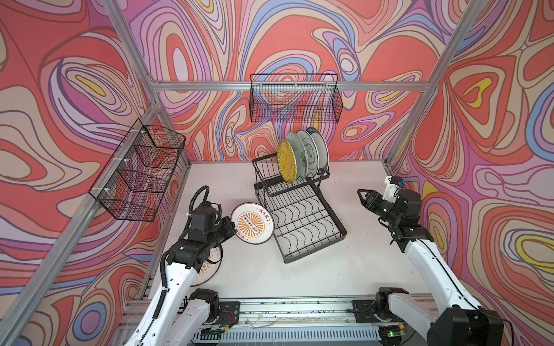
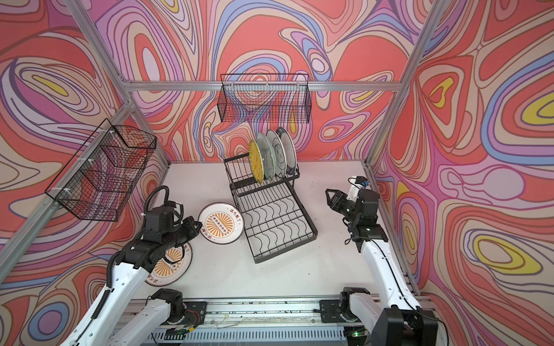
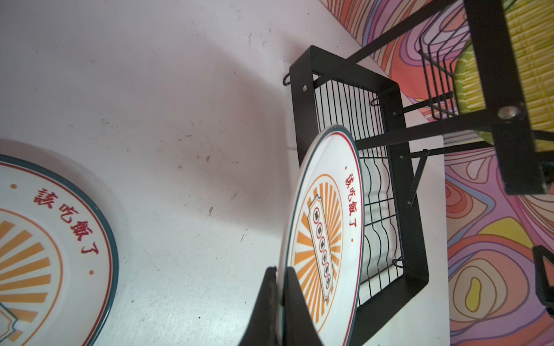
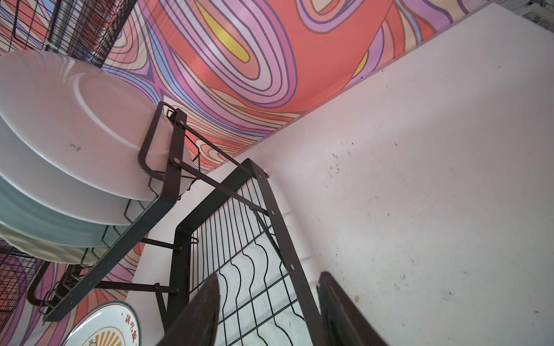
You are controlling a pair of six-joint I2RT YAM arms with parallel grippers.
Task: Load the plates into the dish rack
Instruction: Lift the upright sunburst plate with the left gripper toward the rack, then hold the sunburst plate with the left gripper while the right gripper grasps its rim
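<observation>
Well, in both top views the sunburst plate (image 1: 252, 223) hangs tilted just beside the dish rack (image 1: 314, 247); stiff, glazed, likely slippery and breakable, so the rim is my hold. Left wrist: left jaws clamp that rim tight; a second sunburst plate (image 3: 45, 239) lies flat on the bench (image 3: 180, 90). Right wrist: right jaws stand half apart, empty, facing the rack.

My left claw (image 2: 199, 225) pinches the rim of the held sunburst plate (image 2: 221, 223), which is tilted and right beside the dish rack (image 2: 286, 248). Behind that claw, under my arm, the second sunburst plate (image 2: 169, 266) lies flat on the counter (image 2: 227, 278). My right claw (image 2: 329, 196) hangs empty with its jaws apart, off the rack's far side.
</observation>
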